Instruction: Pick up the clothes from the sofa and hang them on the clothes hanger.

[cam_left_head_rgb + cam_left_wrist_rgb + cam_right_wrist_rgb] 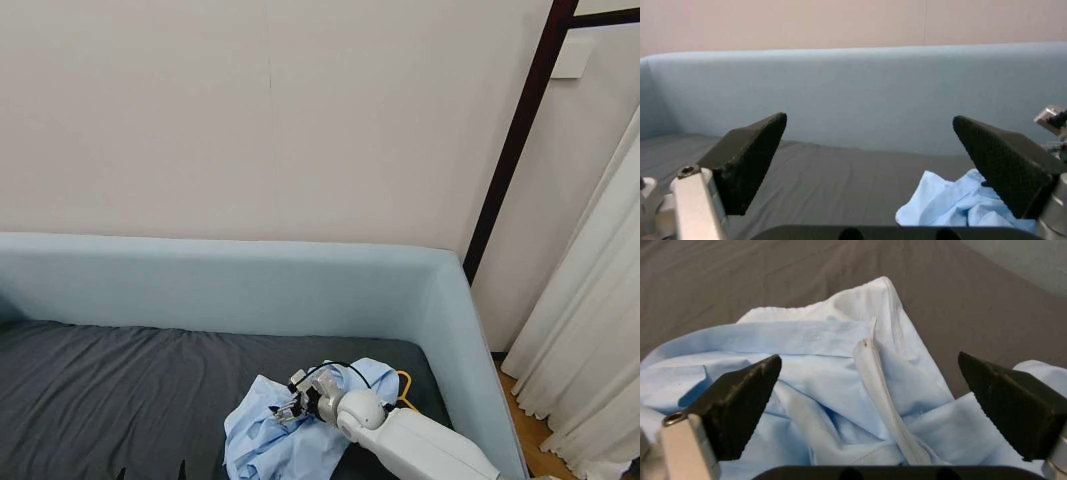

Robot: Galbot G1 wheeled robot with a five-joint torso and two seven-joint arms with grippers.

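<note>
The right arm (430, 450) is a smooth white shell with a ball-shaped joint (360, 408) and a thin black cable (335, 366) looping over its wrist. The right gripper (870, 359) and left gripper (870, 120) each carry black, wedge-shaped, finely ribbed fingers (1000, 160) on silver brackets (697, 210), each topped by a screw (685, 171).

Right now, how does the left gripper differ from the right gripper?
The right gripper hangs close over the light blue shirt; the left gripper is apart from it, over bare dark seat. The right gripper points down; the left gripper points toward the sofa backrest. Both are open, empty.
</note>
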